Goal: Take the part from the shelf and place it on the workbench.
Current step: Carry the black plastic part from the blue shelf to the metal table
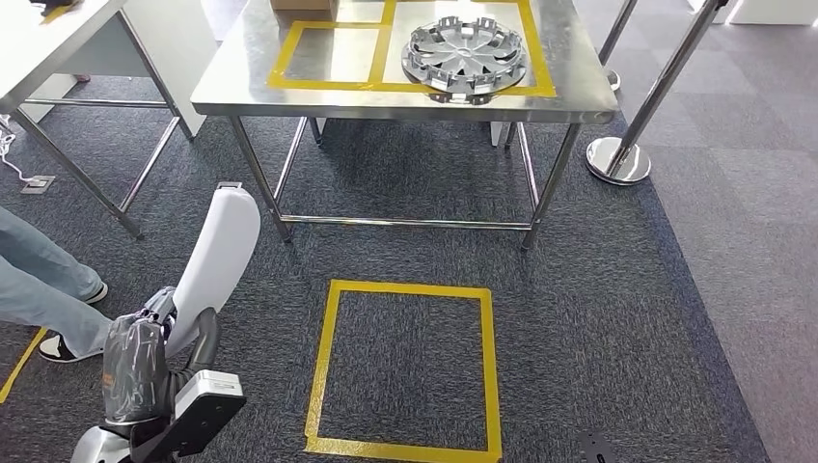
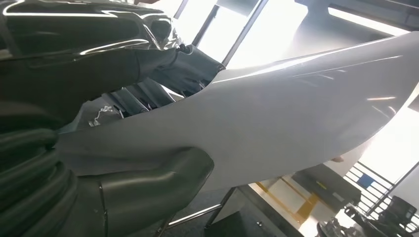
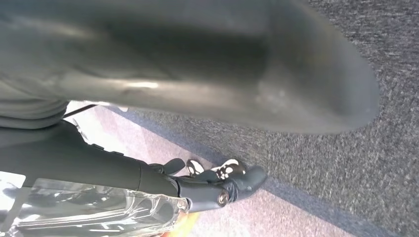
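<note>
**Op:** Steel workbench (image 1: 289,92) straight ahead w/ yellow tape boxes on top. A silver wheel cover (image 1: 466,56) sits in the right-hand box; left box is bare, and a cardboard box (image 1: 304,5) sits at the far edge. Below me on the carpet there's a yellow tape square (image 1: 405,367).

**Sup:** Where's the part?

**Op:** White panel (image 1: 217,256), long and curved, on my left side, well short of the bench. Left hand (image 1: 145,371) is clenched on its lower end; wrist view shows the thumb (image 2: 148,190) pressed against the panel's underside.

**Sup:** Right hand?

**Op:** Right hand (image 3: 217,182) hangs over the carpet. Fingers look curled w/ nothing in them, but the view's blurry, so I can't tell for sure.

**Sup:** Risks?

**Op:** My read: the panel sticks out far ahead of the grip, so the free end could clip the bench edge or a leg as I approach. It's a one-hand hold on a smooth surface, so it may swing or slip. Someone's legs (image 1: 48,289) are close on the left, and a stanchion base (image 1: 617,159) is on the right. Free tape box is next to the wheel cover, so a sloppy drop could knock it.

**Sup:** Any labels?

**Op:** No legible writing anywhere.
</note>
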